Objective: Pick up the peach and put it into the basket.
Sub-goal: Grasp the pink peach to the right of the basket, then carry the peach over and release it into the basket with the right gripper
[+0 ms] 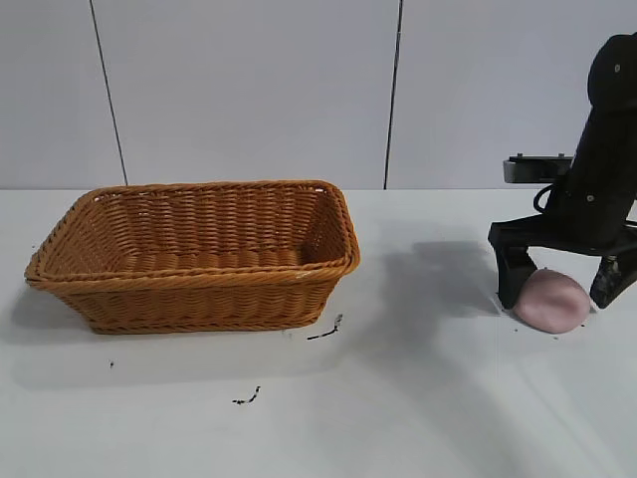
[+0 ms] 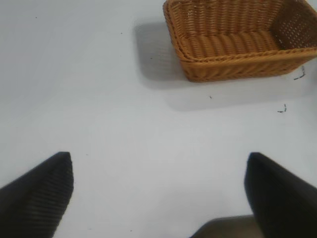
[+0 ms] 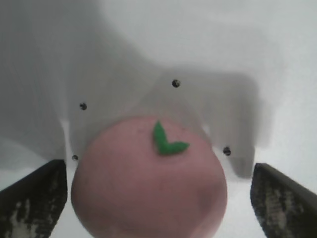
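Observation:
The pale pink peach (image 1: 552, 301) lies on the white table at the far right. My right gripper (image 1: 560, 284) is lowered over it, open, with one finger on each side and a gap to each. In the right wrist view the peach (image 3: 148, 178) with its small green leaf fills the space between the two fingers (image 3: 34, 198). The orange-brown wicker basket (image 1: 199, 249) stands at the left, empty. My left gripper (image 2: 158, 193) is open over bare table, away from the basket (image 2: 237, 39), and does not show in the exterior view.
The white table (image 1: 418, 398) has a few small dark marks (image 1: 324, 332) in front of the basket. A grey panelled wall stands behind. The peach sits near the table's right side.

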`<state>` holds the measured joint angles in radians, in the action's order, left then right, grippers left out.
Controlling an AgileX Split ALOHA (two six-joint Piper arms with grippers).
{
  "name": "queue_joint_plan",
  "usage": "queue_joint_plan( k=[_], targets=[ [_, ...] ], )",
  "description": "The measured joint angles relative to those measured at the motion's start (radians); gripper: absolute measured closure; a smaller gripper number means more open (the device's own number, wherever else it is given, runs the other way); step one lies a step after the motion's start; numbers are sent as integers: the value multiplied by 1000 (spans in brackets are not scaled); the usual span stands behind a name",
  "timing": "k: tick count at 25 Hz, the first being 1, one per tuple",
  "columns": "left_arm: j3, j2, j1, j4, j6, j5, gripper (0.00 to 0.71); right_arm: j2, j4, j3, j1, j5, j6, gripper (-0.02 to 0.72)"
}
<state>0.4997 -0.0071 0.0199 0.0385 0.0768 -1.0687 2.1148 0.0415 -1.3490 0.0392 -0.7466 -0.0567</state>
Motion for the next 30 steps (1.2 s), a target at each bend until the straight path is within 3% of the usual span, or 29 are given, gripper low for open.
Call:
queue_joint_plan(
  k=[2, 6, 13, 17, 21, 30],
  targets=[
    [0, 0, 0, 0, 0, 0, 18, -22, 1, -1, 0, 0, -4, 640],
    [0, 0, 0, 0, 0, 0, 18, -107, -6, -16, 0, -14, -25, 672],
    [0, 0, 0, 0, 0, 0, 18, -194, 25, -261, 0, -197, -29, 678],
    [0, 0, 0, 0, 0, 0, 18, -189, 45, -379, 15, -242, -29, 678],
    [0, 0, 0, 0, 0, 0, 18, -141, 40, -485, 99, -279, -29, 678],
    [0, 0, 0, 0, 0, 0, 18, 21, 28, -740, 394, -291, -29, 678]
  ],
)
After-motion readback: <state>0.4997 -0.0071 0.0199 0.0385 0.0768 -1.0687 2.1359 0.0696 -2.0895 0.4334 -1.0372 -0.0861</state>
